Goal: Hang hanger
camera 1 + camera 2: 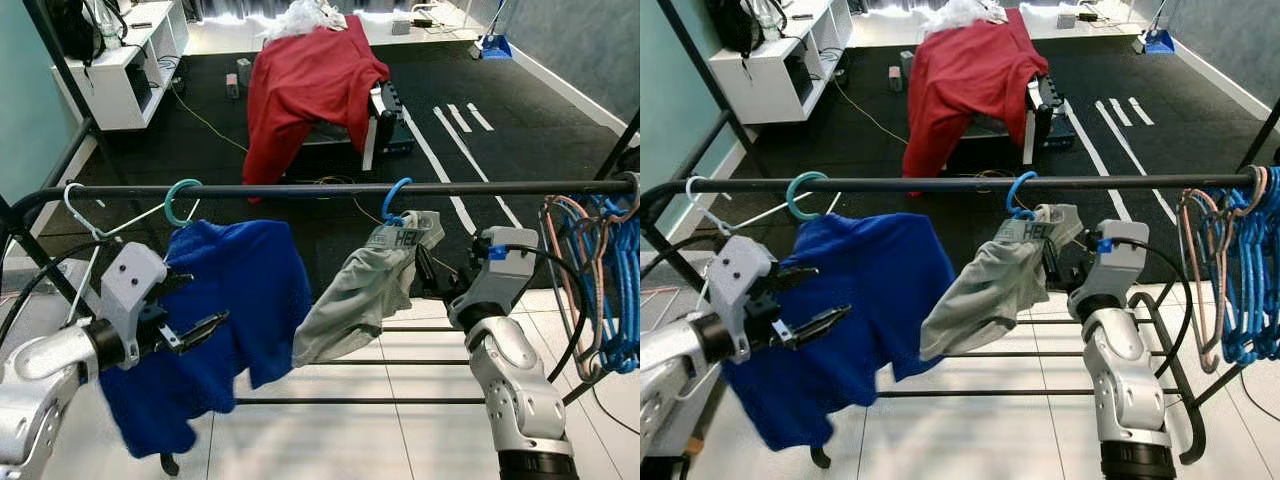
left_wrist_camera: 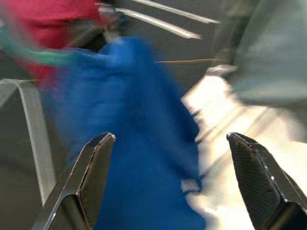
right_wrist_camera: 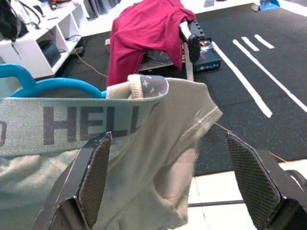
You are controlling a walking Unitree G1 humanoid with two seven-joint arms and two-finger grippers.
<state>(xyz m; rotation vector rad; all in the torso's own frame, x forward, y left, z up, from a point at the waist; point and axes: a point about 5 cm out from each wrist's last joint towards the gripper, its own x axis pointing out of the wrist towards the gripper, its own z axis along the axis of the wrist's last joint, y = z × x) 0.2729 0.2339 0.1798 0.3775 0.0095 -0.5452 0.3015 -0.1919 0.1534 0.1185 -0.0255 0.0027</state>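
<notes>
A black rail [image 1: 330,188] runs left to right across in front of me, and the blue hanger [image 1: 397,202] hangs from it by its hook, a little right of the middle. The hook curls over the rail's top, and the hanger's body drops below it, its long axis lying roughly along the rail, mostly covered by the grey garment [image 1: 365,290] draped on it. The garment's waistband shows lettering and its cloth sags down to the left.

My right gripper [image 3: 172,182] sits just right of that garment, on the near side of the rail, with its fingers [image 3: 93,177] spread wide and nothing between them; the grey cloth lies just ahead of them.

My left gripper [image 1: 190,315] is raised at the left, in front of a blue shirt [image 1: 225,330] that hangs from a teal hanger [image 1: 178,200]. Its fingers [image 2: 91,177] are also spread apart and empty. A white hanger [image 1: 85,215] hangs further left on the rail.

At the far right end a bunch of spare hangers [image 1: 600,280] dangles. Beyond the rail, a red cloth [image 1: 305,85] is draped over a machine on the dark floor.
</notes>
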